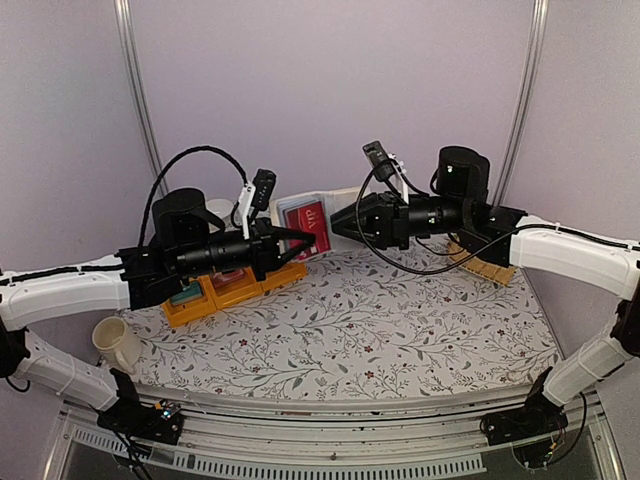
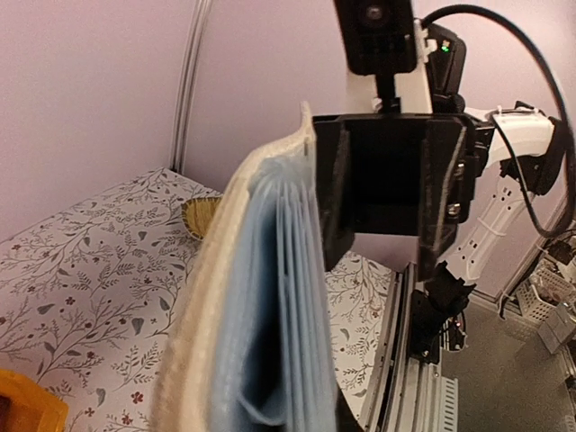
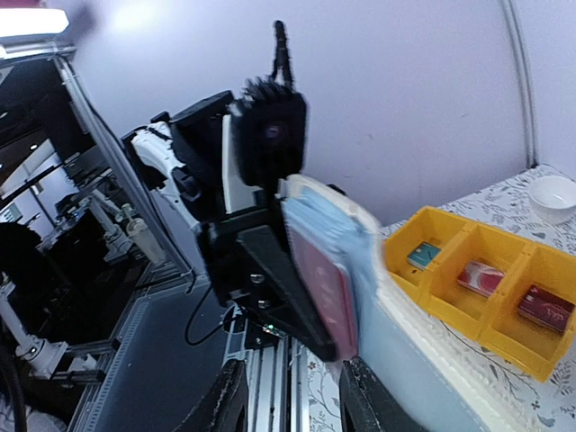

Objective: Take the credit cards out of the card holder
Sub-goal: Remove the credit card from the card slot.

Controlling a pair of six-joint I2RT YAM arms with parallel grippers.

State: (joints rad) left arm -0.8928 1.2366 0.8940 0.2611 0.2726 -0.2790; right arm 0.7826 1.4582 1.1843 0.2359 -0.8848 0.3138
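Left gripper clamps the card holder upright, presenting the red card between the right gripper's parted fingers.

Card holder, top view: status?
Left claw shut on whitish blue-leaved soft card holder, held aloft. Right claw open at its edge. Red plastic credit card in sleeve. Path clear.

Even soft purplish light, fisheye bend at top-view edges, card holder blurry close-up in wrist cams
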